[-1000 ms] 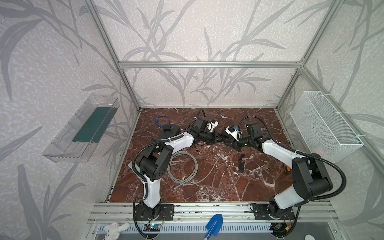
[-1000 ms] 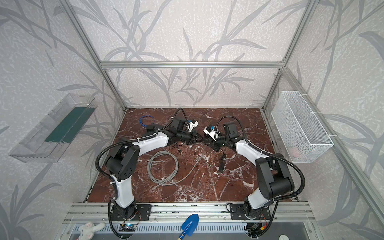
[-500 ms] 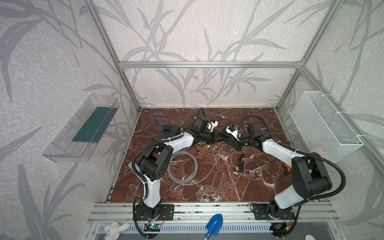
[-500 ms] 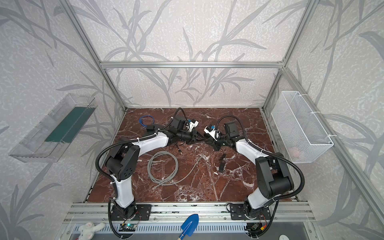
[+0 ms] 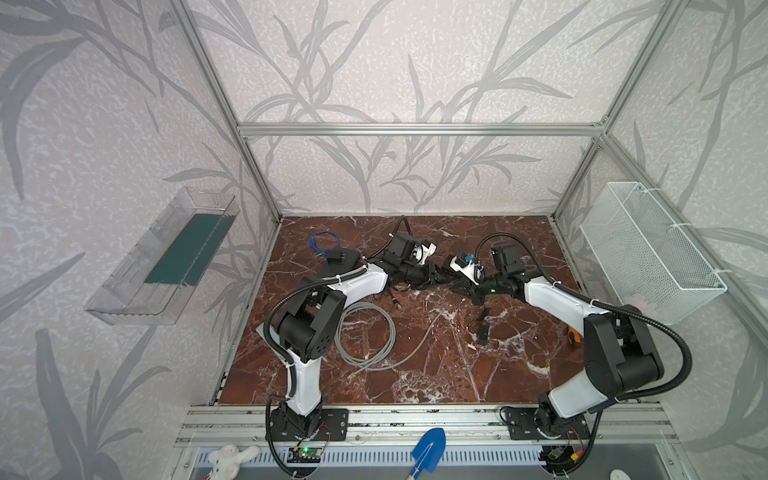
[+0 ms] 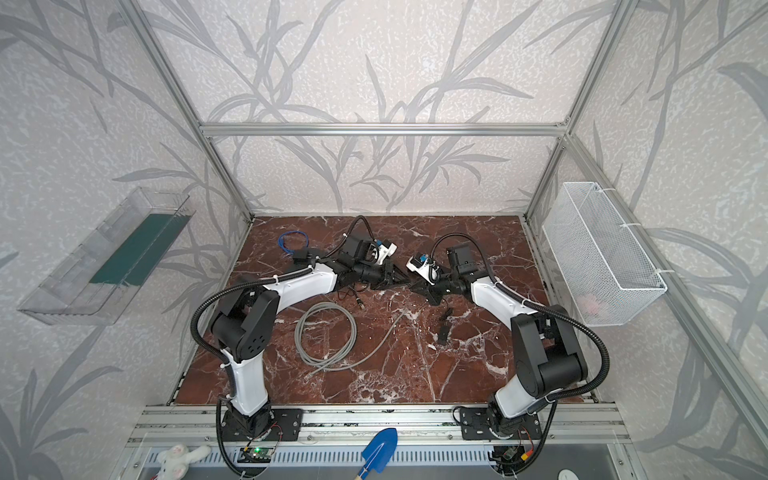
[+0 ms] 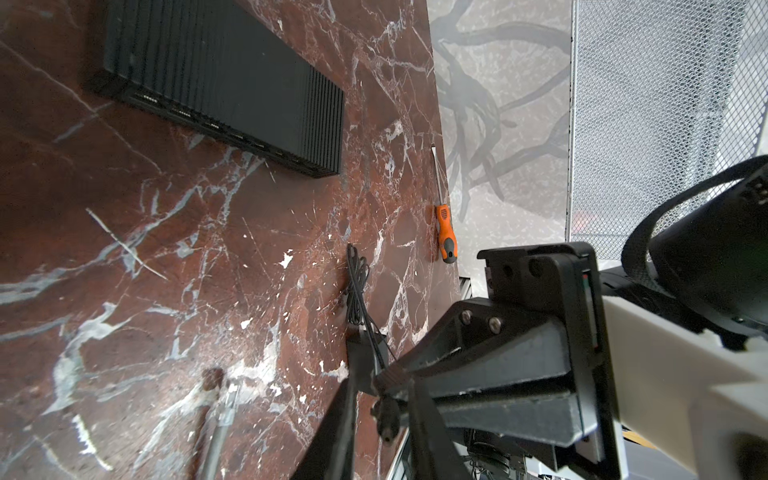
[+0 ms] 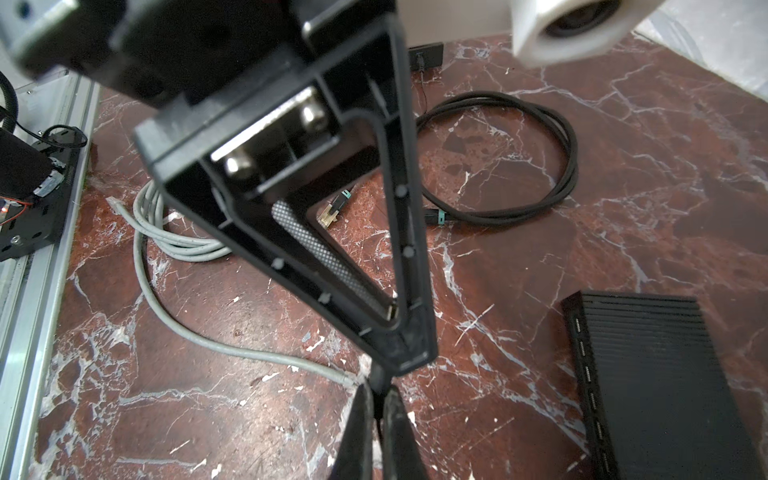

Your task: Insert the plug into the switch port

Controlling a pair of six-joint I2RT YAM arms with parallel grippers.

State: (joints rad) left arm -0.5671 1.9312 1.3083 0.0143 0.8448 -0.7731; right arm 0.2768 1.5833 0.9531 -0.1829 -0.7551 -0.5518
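The switch [image 7: 224, 83], a black ribbed box with a row of sockets [image 8: 586, 374] on one long face, lies flat on the marble. I cannot make it out in the top views. My two grippers meet tip to tip at the back middle in both top views. My right gripper [image 8: 379, 390] is shut on the plug [image 7: 386, 415], a small round black plug on a thin black cord. My left gripper [image 7: 384, 386] stands slightly open around that plug, its fingers [image 7: 345, 415] apart from it. The switch lies beside both grippers, a short way off.
A grey cable coil [image 5: 365, 332] lies front left, its loose end [image 8: 345, 376] near the grippers. A black cable loop [image 8: 498, 166], a small black adapter [image 5: 482, 332] with bundled cord, an orange screwdriver [image 7: 446, 237] at the right edge and a white mesh basket [image 5: 648, 249] are also here.
Both arms stay tip to tip at the back middle; the right wrist has shifted very slightly. The earlier views are too small to compare the jaws.
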